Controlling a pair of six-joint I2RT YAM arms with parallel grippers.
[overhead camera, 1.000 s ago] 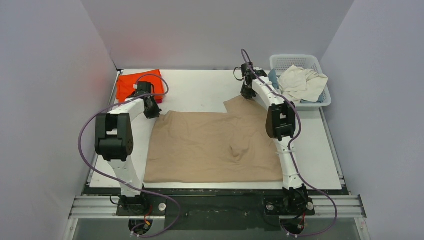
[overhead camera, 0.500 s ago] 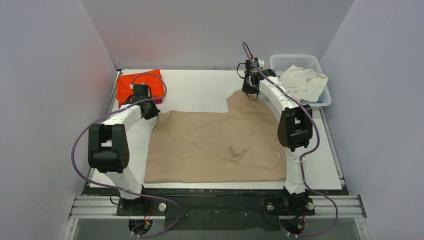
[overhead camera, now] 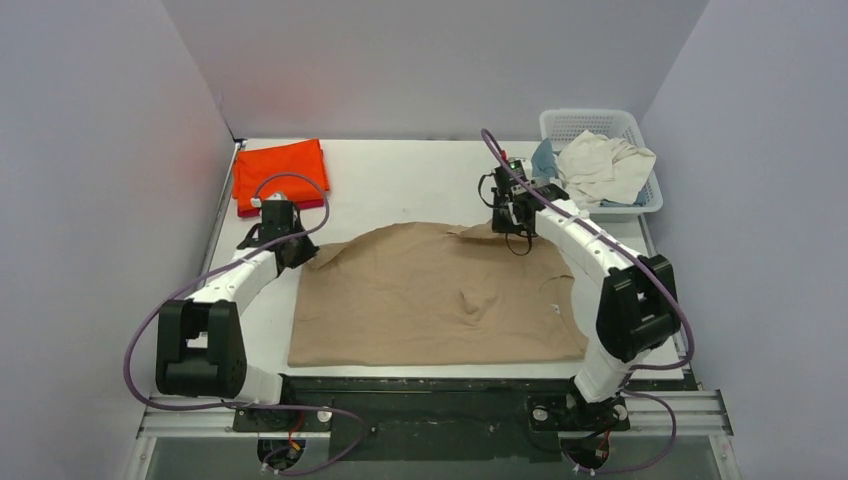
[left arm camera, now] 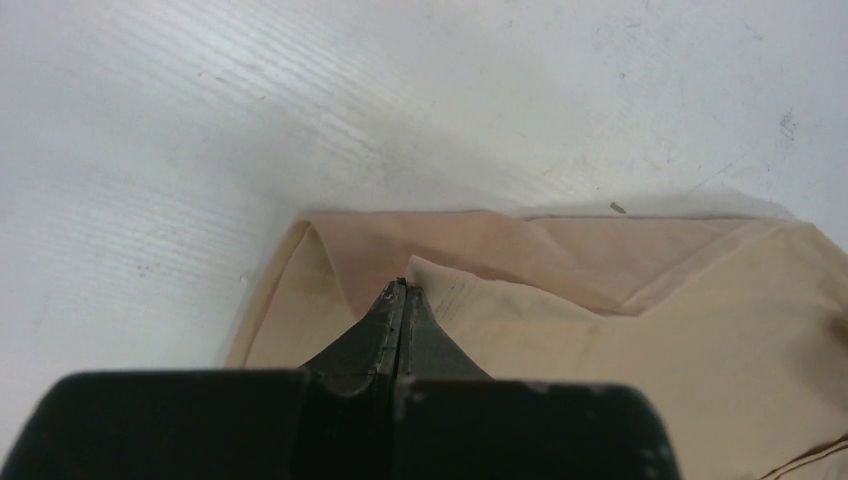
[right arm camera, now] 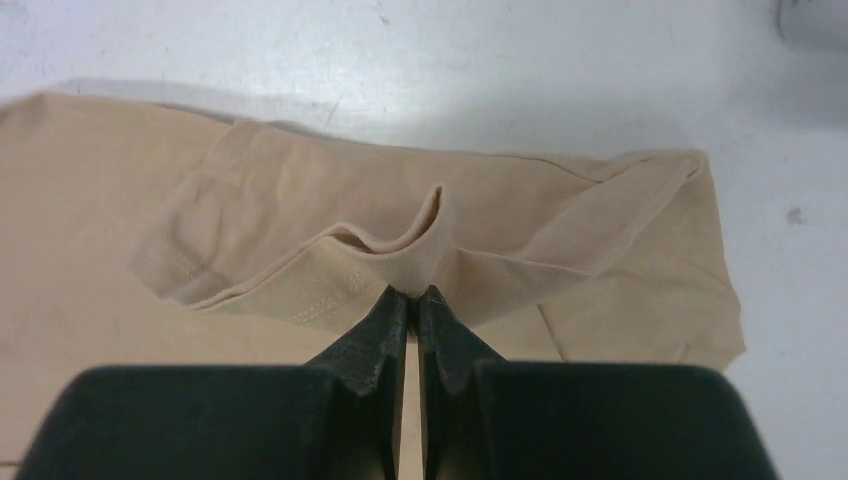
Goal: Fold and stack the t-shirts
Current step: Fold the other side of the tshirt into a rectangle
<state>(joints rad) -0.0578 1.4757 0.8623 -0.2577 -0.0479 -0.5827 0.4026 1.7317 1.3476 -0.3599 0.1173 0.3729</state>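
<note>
A large tan t-shirt [overhead camera: 430, 300] lies spread over the middle of the table. My left gripper [overhead camera: 300, 252] is shut on its far left edge [left arm camera: 440, 275], lifted and folded toward the near side. My right gripper [overhead camera: 516, 226] is shut on its far right edge, where a pinch of tan cloth [right arm camera: 420, 255] bulges up between the fingertips. The far strip of the shirt is doubled over the body. A folded orange t-shirt [overhead camera: 280, 172] rests at the far left, on a dark red one of which only an edge shows. A cream-white t-shirt [overhead camera: 605, 165] is heaped over a blue one [overhead camera: 546, 156].
A white plastic lattice basket [overhead camera: 600, 122] at the far right corner holds the cream and blue cloth. Grey walls close in the table on the left, back and right. Purple cables loop from both arms.
Both grippers have pulled the tan shirt's far edge toward the near side, so the sleeves and far strip now fold over the body. Both arms have drawn back.
</note>
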